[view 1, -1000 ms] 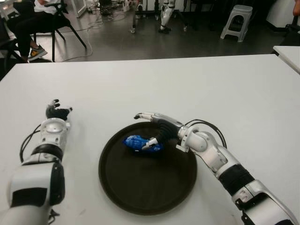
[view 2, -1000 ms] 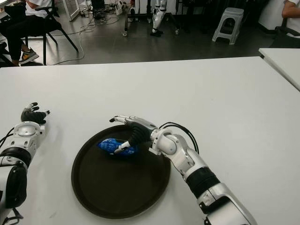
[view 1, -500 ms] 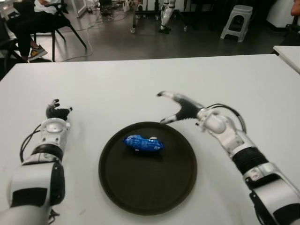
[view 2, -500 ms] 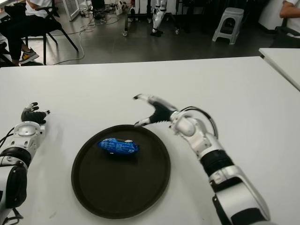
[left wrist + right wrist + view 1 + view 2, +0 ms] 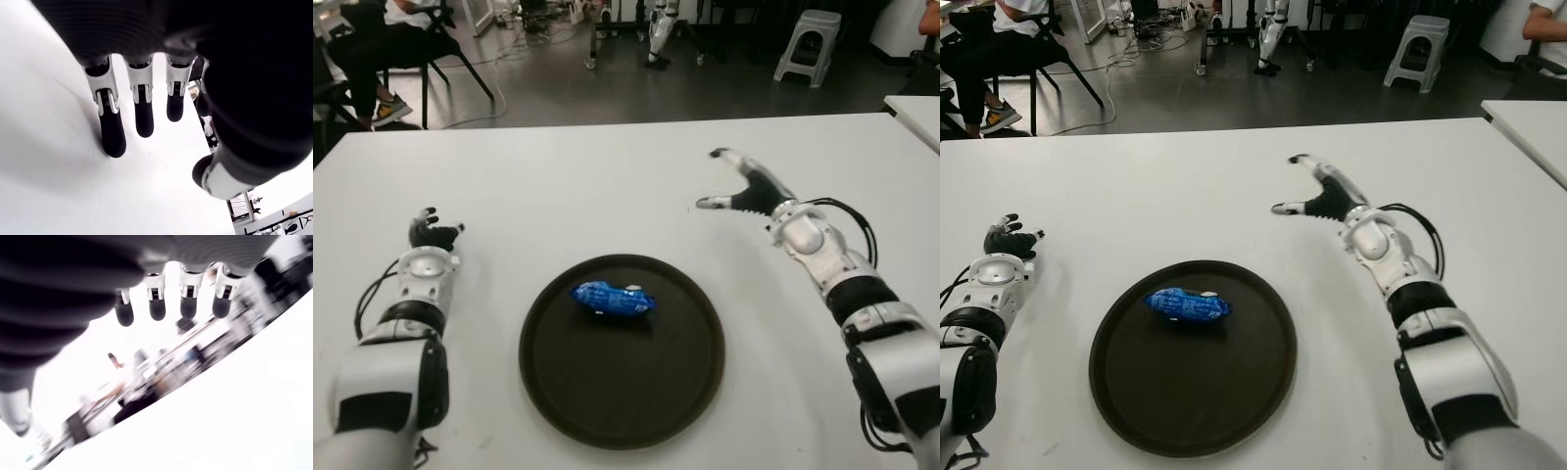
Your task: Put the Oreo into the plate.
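With the Oreo lying inside the plate, the empty, spread right hand beyond its far-right rim could only spoil things by sweeping low across it.

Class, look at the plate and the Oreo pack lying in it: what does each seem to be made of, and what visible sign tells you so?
Plate: probably plastic, maybe coated metal; dark brown, smooth, with a soft sheen and a thin raised rim. Oreo pack: glossy blue plastic film or foil; it is crinkled and catches bright highlights.
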### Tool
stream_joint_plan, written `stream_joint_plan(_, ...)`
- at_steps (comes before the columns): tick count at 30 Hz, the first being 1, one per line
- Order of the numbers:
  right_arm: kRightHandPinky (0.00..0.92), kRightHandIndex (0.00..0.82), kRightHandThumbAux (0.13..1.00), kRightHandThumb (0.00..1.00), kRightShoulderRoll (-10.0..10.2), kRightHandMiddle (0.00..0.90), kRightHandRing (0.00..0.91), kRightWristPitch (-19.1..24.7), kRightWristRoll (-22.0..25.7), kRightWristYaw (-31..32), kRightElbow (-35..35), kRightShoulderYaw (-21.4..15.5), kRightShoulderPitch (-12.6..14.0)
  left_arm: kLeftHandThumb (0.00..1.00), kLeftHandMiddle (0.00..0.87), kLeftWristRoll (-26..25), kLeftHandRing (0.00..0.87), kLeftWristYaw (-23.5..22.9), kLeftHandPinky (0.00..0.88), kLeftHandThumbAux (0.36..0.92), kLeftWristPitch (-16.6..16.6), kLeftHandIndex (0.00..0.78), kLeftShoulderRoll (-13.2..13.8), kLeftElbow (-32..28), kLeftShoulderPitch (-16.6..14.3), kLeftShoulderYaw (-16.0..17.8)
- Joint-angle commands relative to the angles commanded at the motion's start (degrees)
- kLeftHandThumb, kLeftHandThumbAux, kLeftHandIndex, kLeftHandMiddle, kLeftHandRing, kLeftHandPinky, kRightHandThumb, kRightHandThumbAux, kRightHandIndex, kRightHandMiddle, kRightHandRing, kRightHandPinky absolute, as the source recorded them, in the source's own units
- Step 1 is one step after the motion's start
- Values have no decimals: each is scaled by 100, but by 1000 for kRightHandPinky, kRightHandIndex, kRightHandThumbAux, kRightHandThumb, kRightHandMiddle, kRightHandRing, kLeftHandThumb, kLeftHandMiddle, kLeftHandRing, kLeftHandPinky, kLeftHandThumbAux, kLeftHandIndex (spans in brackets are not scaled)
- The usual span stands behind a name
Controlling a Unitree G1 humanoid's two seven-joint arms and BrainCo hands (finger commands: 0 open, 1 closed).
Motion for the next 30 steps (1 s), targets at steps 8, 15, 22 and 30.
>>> stream_joint_plan(8, 0, 0, 560, 0, 101, 0, 0, 310, 307, -388, 512, -397, -85, 311, 144, 17, 169, -1, 168, 766, 29, 99, 16, 8, 13, -12)
stream_joint_plan(15, 0, 0, 553, 0, 24, 0, 0, 643, 321, -689, 697, -519, 28, 328, 137, -37, 158, -46, 164, 771, -32, 93, 23, 2, 48, 41)
stream_joint_plan(22, 0, 0, 553, 0, 66, 0, 0, 939, 418, -930, 787, -701, 313, 354, 141, -104, 152, -113, 160, 775, -106, 88, 47, -7, 95, 123)
stream_joint_plan(30, 0, 0, 557, 0, 237, 0, 0, 1210, 665, -907, 810, -1023, 393, 354, 147, -151, 161, -154, 174, 766, -186, 120, 108, -17, 159, 215)
